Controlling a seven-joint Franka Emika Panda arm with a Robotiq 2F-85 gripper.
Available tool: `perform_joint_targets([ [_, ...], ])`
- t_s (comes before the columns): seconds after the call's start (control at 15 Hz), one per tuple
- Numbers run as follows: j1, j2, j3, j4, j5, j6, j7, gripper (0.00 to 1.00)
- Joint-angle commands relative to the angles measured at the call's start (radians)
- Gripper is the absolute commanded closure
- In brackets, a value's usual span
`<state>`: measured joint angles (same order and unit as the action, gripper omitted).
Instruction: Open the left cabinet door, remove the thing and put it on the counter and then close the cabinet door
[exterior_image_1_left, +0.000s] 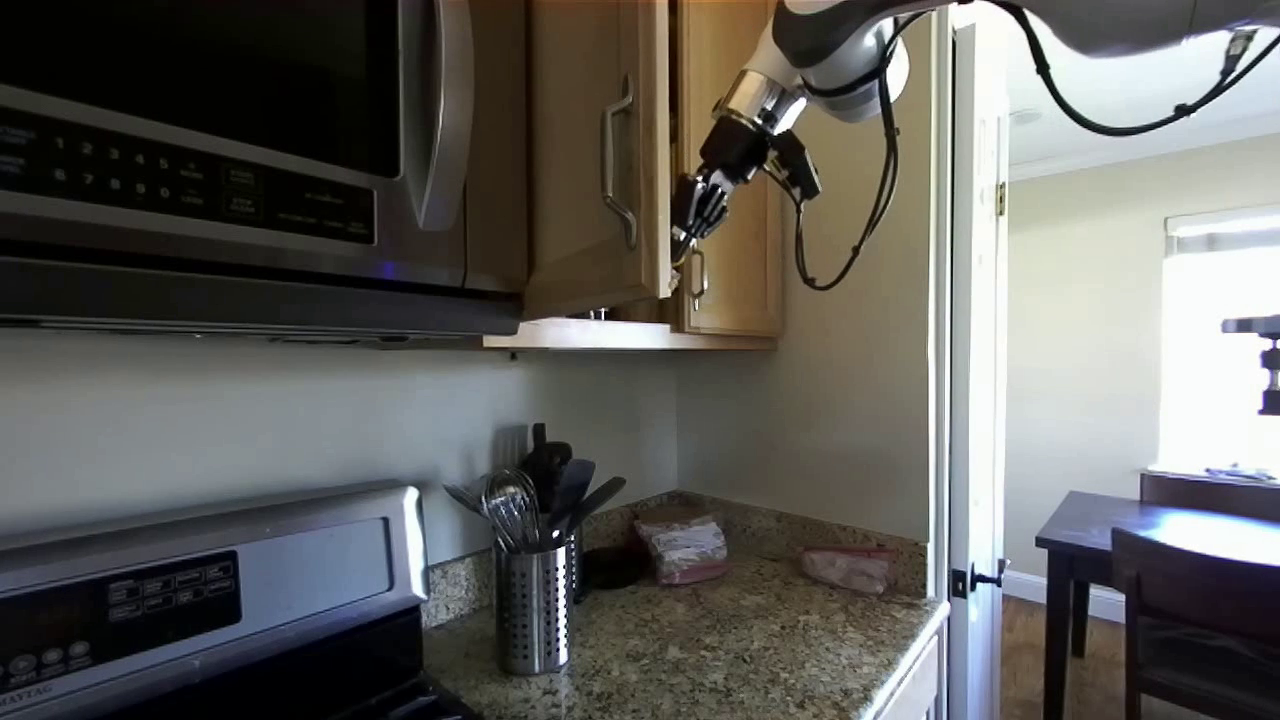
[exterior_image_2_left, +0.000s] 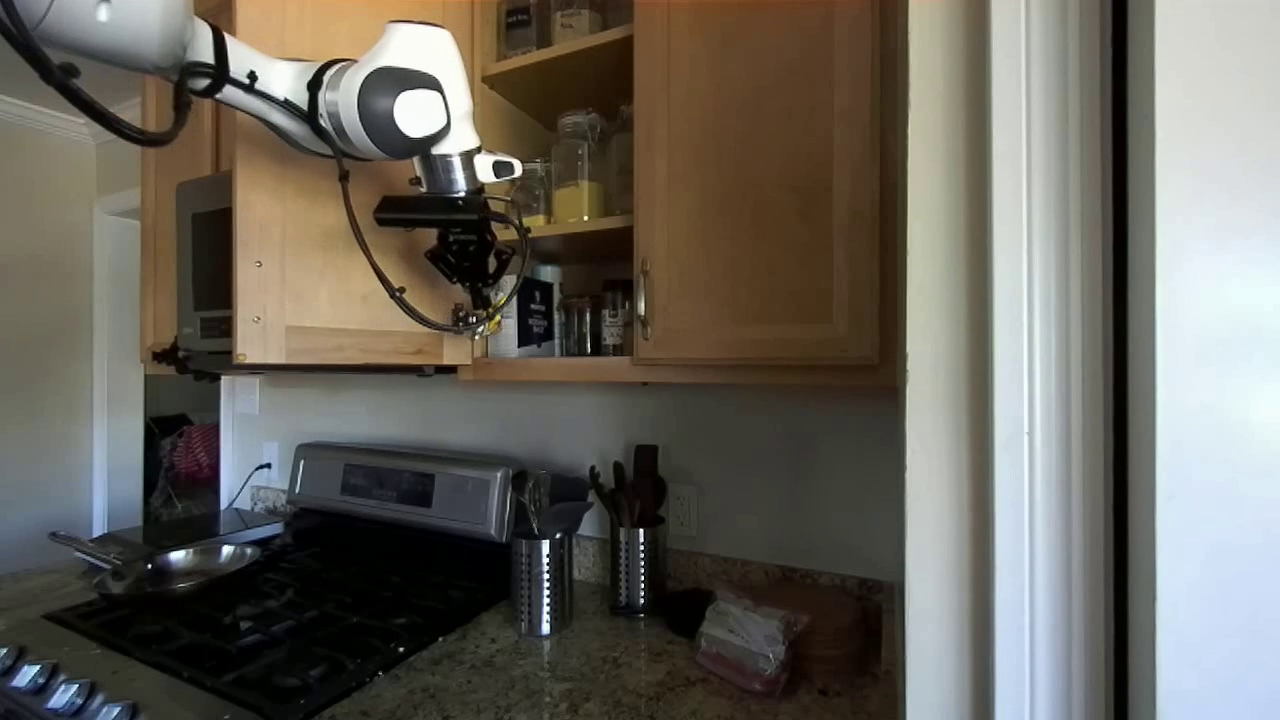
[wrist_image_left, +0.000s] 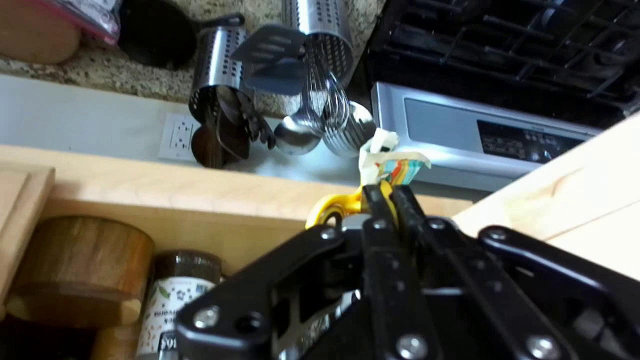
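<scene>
Up at the cabinet (exterior_image_2_left: 560, 369) we go: the left cabinet door (exterior_image_2_left: 305, 270) stands swung wide, so the opening is done. And the end effector (wrist_image_left: 386, 194) has its fingertips nearly together, clamped on a small yellow item (wrist_image_left: 342, 201), a pale striped scrap (wrist_image_left: 402, 170) poking out beyond them; one piece or two, I can't tell. That item hangs high above the table (exterior_image_1_left: 700, 640), right at the mouth of the cabinet beside the open door. Fully clear of the cabinet? No view settles it.

So removal looks close to complete, I'd say. What's left: the set-down and the shutting of that door, neither done yet. Down below, a steel utensil cup (exterior_image_1_left: 533, 615) guards the table's edge along the stove (exterior_image_1_left: 300, 575), a plastic bag (exterior_image_1_left: 685, 548) sits near the back corner, and the bare middle, toward the front edge, looks the likeliest landing spot!
</scene>
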<state>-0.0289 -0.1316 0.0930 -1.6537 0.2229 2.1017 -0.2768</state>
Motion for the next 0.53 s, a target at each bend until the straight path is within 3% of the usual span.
perform_joint_targets([
  [0.0, 0.026, -0.141, -0.037, -0.245, -0.039, 0.003, 0.026, 0.93],
  [0.2, 0.020, -0.187, -0.025, -0.407, -0.114, 0.092, 0.082, 0.93],
  [0.47, 0.014, -0.167, -0.010, -0.532, -0.218, 0.205, 0.209, 0.93],
])
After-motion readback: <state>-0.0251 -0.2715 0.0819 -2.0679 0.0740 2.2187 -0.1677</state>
